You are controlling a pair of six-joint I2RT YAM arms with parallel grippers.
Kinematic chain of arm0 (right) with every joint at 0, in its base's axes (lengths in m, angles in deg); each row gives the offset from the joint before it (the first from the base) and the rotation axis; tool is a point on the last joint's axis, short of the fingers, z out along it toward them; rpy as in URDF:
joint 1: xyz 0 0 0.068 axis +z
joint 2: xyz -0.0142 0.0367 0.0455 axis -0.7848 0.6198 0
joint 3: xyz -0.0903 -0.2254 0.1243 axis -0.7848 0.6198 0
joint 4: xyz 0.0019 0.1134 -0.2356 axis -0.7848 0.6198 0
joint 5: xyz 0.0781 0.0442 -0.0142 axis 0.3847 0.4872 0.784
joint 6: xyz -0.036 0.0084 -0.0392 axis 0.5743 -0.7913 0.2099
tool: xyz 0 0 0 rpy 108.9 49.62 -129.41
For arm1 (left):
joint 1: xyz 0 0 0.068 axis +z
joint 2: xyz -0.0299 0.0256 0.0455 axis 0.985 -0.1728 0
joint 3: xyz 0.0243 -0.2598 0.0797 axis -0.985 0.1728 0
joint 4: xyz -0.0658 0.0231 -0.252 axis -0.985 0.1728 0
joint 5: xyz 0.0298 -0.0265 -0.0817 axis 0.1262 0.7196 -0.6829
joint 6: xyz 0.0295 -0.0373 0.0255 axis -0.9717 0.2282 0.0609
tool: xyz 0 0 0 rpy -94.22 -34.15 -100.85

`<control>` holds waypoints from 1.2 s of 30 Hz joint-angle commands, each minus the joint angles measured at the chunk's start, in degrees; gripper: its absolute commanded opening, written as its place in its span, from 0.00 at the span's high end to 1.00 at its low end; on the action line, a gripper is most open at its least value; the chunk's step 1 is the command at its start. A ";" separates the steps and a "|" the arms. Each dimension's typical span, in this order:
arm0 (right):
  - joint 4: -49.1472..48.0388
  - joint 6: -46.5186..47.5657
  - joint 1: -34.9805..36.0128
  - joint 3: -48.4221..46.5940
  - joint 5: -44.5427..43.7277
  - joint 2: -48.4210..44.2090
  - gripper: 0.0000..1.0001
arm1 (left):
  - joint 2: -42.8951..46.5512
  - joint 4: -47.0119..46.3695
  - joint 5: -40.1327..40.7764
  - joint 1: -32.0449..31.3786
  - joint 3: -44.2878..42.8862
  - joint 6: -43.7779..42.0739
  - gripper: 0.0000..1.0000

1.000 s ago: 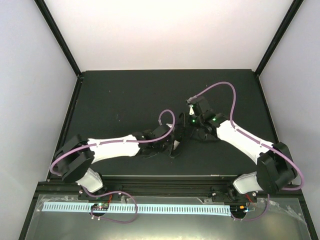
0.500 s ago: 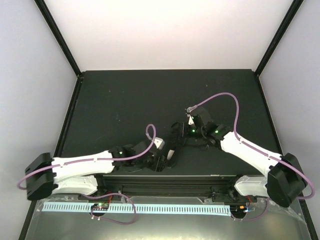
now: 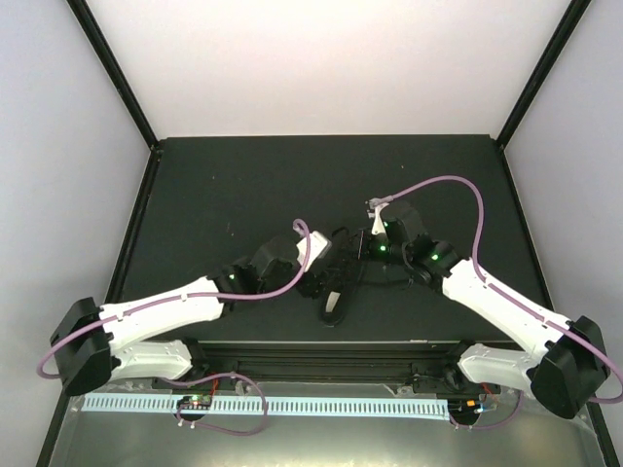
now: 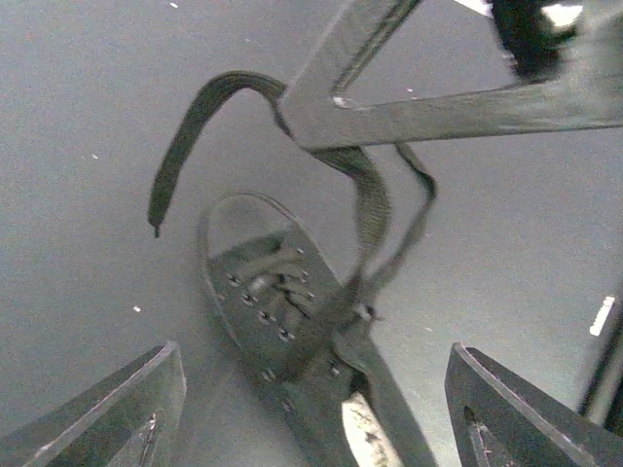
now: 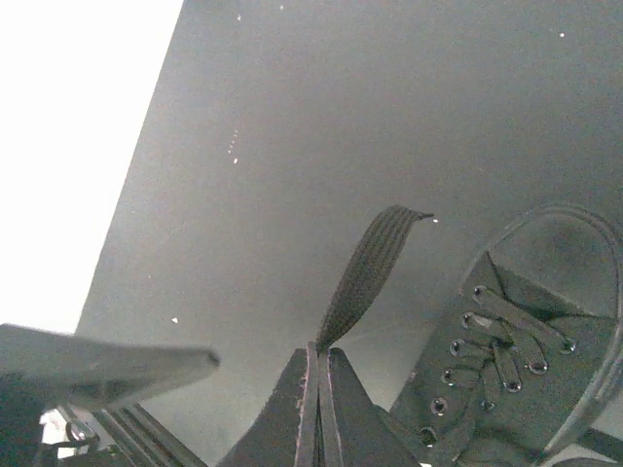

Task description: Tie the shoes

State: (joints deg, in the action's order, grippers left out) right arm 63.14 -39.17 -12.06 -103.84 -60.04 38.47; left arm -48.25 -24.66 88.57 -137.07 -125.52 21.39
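Note:
The black shoe lies on the dark mat, toe away from my left wrist camera, and is also visible in the right wrist view and faintly from above. My left gripper hangs open just above it, fingers on either side and nothing between them. My right gripper is shut on a flat black lace, lifted above the shoe. In the left wrist view that lace rises from the eyelets to the right fingers, and its free tail arcs down to the left.
The black mat covers the table, with white walls behind and black frame posts at the corners. Purple cables loop over both arms. The two grippers work close together at the mat's middle front.
My left gripper has opened and let go of what it held. The left arm swung back toward the front edge, then forward over the shoe. The right gripper stayed shut on the lace.

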 commanded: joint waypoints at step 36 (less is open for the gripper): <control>11.25 2.18 -13.40 7.72 -12.00 -5.93 0.14 | -14.15 -13.51 -20.05 12.25 -4.47 5.70 0.99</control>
State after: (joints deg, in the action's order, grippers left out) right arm 69.23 -37.91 -17.99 -101.61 -66.93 33.86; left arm -63.75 -41.27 71.79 -126.33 -129.26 22.73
